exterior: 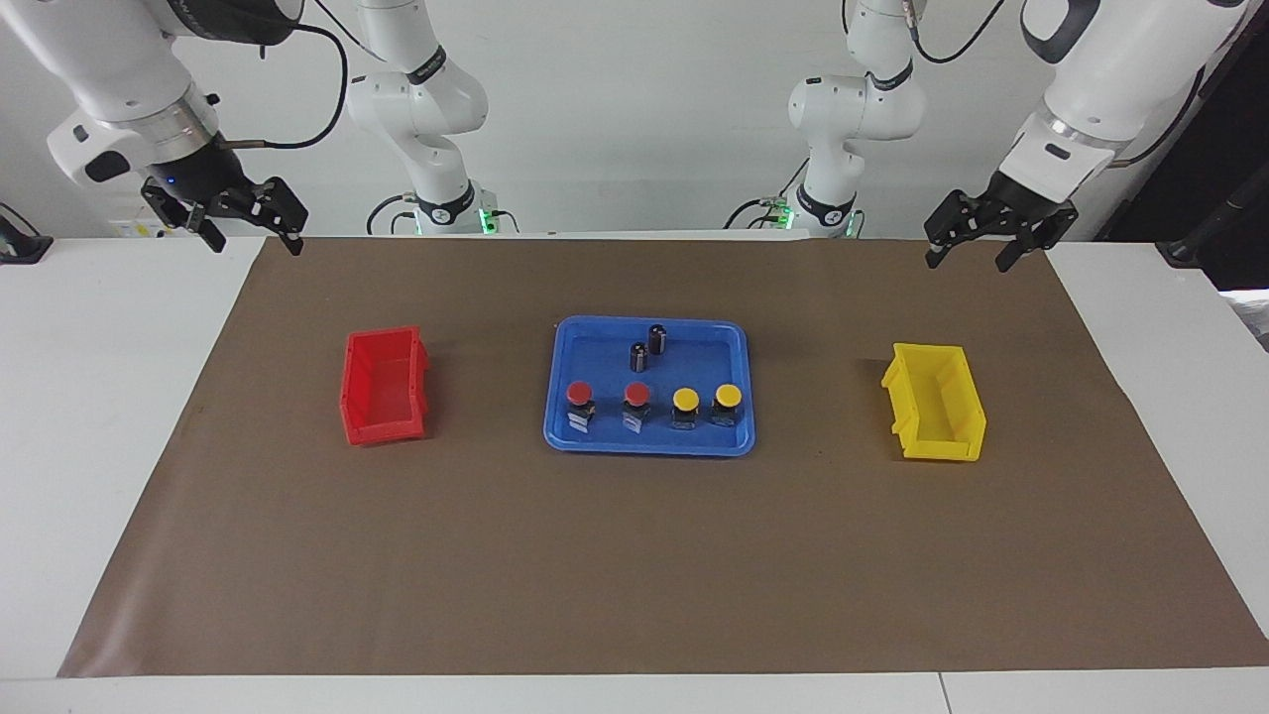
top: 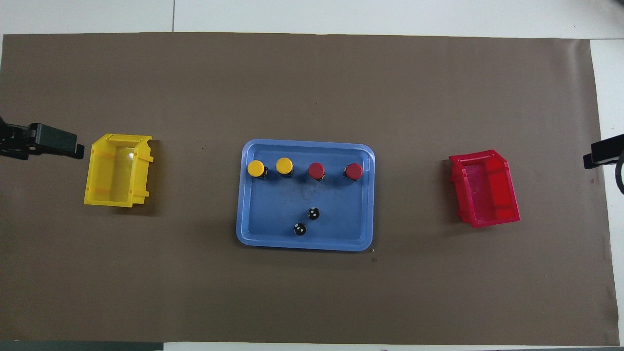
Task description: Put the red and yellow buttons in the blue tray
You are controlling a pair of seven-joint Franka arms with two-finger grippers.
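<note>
The blue tray point(exterior: 694, 357) point(top: 273, 209) lies at the middle of the brown mat. In it stand two red buttons point(exterior: 580, 395) point(exterior: 636, 396) and two yellow buttons point(exterior: 685, 401) point(exterior: 729, 397) in one row, along the side farther from the robots. From overhead the yellow ones point(top: 256, 168) point(top: 284, 165) are toward the left arm's end and the red ones point(top: 316, 170) point(top: 353, 171) toward the right arm's. My left gripper point(exterior: 969, 260) hangs open and empty high up at its end of the mat. My right gripper point(exterior: 255, 243) does the same at its end. The left arm is moving; the right arm waits.
Two dark capless cylinders point(exterior: 657, 338) point(exterior: 638, 356) stand in the tray, nearer to the robots than the buttons. A deep red bin point(exterior: 385, 387) point(top: 485, 187) sits toward the right arm's end. A deep yellow bin point(exterior: 935, 402) point(top: 118, 170) sits toward the left arm's end.
</note>
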